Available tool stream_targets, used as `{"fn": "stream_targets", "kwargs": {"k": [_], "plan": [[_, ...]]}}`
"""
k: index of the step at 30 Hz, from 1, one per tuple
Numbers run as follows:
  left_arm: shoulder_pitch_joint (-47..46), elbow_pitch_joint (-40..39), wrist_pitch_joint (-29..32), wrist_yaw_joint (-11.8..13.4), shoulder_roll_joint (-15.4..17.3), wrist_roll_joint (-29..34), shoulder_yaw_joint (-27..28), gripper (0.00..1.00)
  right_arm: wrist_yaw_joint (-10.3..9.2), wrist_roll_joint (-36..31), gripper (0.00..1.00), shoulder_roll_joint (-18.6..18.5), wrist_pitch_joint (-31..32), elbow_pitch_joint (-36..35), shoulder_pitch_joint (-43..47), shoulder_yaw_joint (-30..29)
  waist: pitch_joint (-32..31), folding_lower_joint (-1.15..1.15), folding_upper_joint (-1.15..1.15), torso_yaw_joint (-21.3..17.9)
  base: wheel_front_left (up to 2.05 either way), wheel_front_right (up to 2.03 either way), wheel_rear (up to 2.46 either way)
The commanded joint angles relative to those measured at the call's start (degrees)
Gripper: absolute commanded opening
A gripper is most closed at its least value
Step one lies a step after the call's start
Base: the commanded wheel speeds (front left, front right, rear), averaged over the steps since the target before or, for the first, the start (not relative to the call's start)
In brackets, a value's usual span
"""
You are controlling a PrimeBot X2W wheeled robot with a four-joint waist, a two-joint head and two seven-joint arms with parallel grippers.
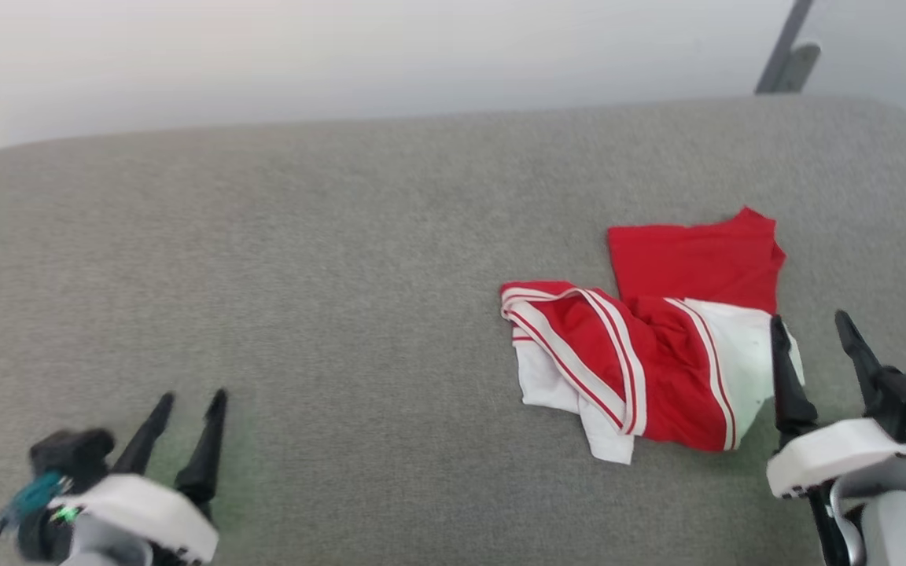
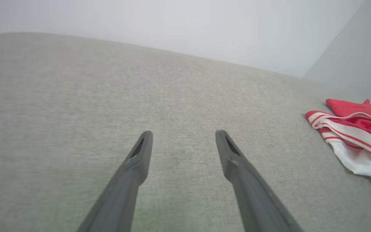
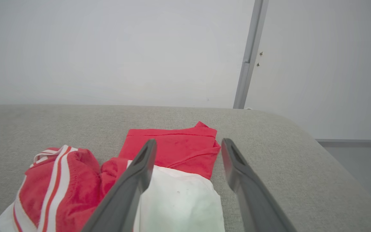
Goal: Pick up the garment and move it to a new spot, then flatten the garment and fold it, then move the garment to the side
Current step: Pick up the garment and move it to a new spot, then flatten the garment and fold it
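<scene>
So the garment (image 1: 657, 369) is lying crumpled on the right half of the grey padded surface (image 1: 343, 275), with a white side panel and striped trim showing. The right gripper (image 1: 808, 318) sits right at its white edge, jaws spread wide, gripping nothing. The left gripper (image 1: 193, 395) is well off to the left, jaws apart too, over bare fabric.

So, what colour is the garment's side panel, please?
The side panel is white; right wrist view.
</scene>
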Motion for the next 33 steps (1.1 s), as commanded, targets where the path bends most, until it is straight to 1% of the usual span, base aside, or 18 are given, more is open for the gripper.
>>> {"fn": "stream_targets", "kwargs": {"k": [1,7,10,13,16,20,27,30,33], "plan": [[1.4,-1.4,-0.3,0.1,-0.3,2.4,2.7,1.0,-0.04,0.4,1.0,-0.2,-0.1,-0.5,0.7,-0.1,-1.7,0.0,0.0,1.6,0.0,0.0,0.0],[8.5,-8.6,-0.3,0.2,-4.6,14.1,15.7,1.0,-0.04,1.5,1.0,-0.9,-0.1,-2.1,2.4,-0.4,-2.9,0.0,0.0,2.0,0.0,0.0,0.0],[10.6,-12.5,-0.3,0.1,-6.9,19.6,19.2,1.0,-0.04,2.2,1.0,-0.8,-0.1,-3.6,2.5,-0.7,-2.9,0.0,0.0,1.8,0.0,0.0,0.0],[12.0,-15.6,-0.3,0.0,-9.0,23.1,21.7,1.0,-0.04,2.4,1.0,-0.7,-0.1,-4.7,2.5,-0.4,-2.7,0.0,0.0,1.5,0.0,0.0,0.0],[12.8,-16.2,-0.3,0.0,-10.9,24.7,22.3,1.0,-0.04,2.3,1.0,-0.8,-0.1,-4.3,3.0,0.2,-2.7,0.0,0.0,1.4,0.0,0.0,0.0],[13.0,-15.8,-0.3,0.0,-11.9,25.0,22.5,1.0,-0.04,2.7,1.0,-1.2,-0.1,-3.8,2.7,0.4,-2.5,0.0,0.0,1.2,0.0,0.0,0.0],[12.8,-15.4,-0.3,0.0,-12.2,24.2,21.7,1.0,-0.04,3.0,1.0,-1.8,-0.1,-2.8,2.1,1.0,-1.8,0.0,0.0,1.0,0.0,0.0,0.0],[12.3,-15.2,-0.3,0.0,-12.5,24.0,21.4,1.0,-0.04,3.4,1.0,-3.1,2.9,-1.5,1.2,2.9,-0.9,0.0,0.0,0.8,0.0,0.0,0.0],[11.4,-15.2,-0.3,0.0,-12.7,24.0,20.8,1.0,-0.04,4.7,1.0,-6.9,9.4,-0.7,-0.1,5.9,0.8,0.0,0.0,0.9,0.0,0.0,0.0]]}}
